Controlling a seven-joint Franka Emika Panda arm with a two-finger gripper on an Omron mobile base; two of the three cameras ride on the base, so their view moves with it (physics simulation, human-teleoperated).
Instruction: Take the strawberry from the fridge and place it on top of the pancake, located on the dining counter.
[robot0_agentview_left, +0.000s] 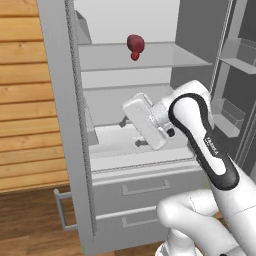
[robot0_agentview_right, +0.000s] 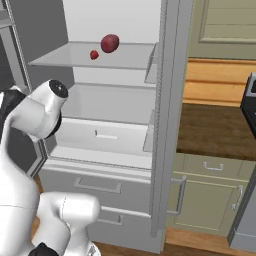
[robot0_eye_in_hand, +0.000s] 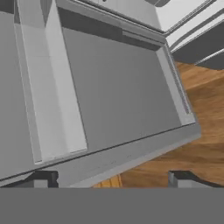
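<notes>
1. Strawberry (robot0_agentview_left: 135, 44): a small bright red berry resting on the upper shelf (robot0_agentview_left: 165, 56) inside the open fridge (robot0_agentview_left: 65, 125), near the shelf's front edge. The left base view shows it just below a larger dark red item; the right base view shows the berry (robot0_agentview_right: 110, 43) and the larger item lying apart beside it on the same shelf.
2. Gripper (robot0_eye_in_hand: 112, 178): in the hand view the two dark finger tips (robot0_eye_in_hand: 43, 177) stand far apart at the bottom edge, so the jaws are spread and hold nothing. They face a grey fridge surface, with wooden floor (robot0_eye_in_hand: 201, 144) at lower right.
3. Hand in the left base view: the white hand (robot0_agentview_left: 144, 120) sits low in the fridge opening, below the berry's shelf and well apart from the berry.
4. Lower drawers (robot0_agentview_left: 145, 187): closed, beneath the open compartment.
5. Right base view alone: a dark brown worktop (robot0_agentview_right: 215, 130) over grey-green cabinets (robot0_agentview_right: 210, 192), right of the fridge.
</notes>
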